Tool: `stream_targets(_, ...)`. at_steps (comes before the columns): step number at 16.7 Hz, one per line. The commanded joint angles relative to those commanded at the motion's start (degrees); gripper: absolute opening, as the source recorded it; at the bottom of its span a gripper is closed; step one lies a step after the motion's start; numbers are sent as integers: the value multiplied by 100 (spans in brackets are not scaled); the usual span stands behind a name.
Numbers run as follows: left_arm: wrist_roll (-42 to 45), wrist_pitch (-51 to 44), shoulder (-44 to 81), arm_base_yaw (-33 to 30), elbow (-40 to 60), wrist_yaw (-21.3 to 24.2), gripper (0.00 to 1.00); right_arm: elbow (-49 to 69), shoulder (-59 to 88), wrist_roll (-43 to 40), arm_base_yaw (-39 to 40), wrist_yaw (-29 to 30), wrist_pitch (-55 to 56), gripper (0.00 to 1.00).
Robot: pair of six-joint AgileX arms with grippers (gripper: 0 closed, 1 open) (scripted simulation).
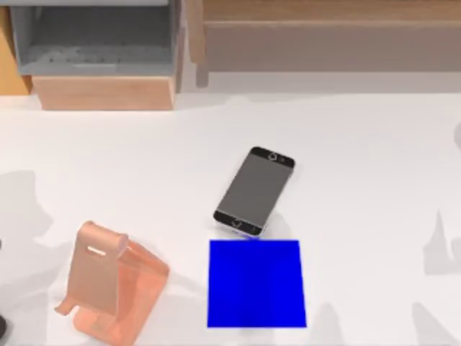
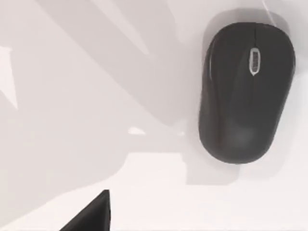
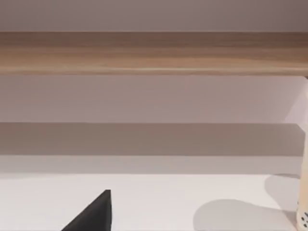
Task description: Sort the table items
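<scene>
On my top view the black-framed, grey-screened smartphone lies flat mid-worktop, its long axis diagonal, lower end touching the flat blue square mat. My left wrist view shows the dark grey computer mouse.

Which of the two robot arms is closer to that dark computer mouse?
Left, most likely. The mouse lies on the white table straight under the left wrist camera. The right wrist camera faces a wooden shelf and a dotted white cup instead.
</scene>
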Motion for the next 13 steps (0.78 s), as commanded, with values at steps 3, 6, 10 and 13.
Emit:
stream_targets(3, 224, -206, 219, 26, 66, -41, 100, 0, 0, 0, 0, 0, 0, 100)
stream_targets(6, 224, -206, 219, 26, 66, -41, 100, 0, 0, 0, 0, 0, 0, 100)
stream_targets(10, 215, 6, 304, 16, -96, -41, 100, 0, 0, 0, 0, 0, 0, 100)
stream_targets(13, 229, 654, 555, 25, -455, -42, 100, 0, 0, 0, 0, 0, 0, 100)
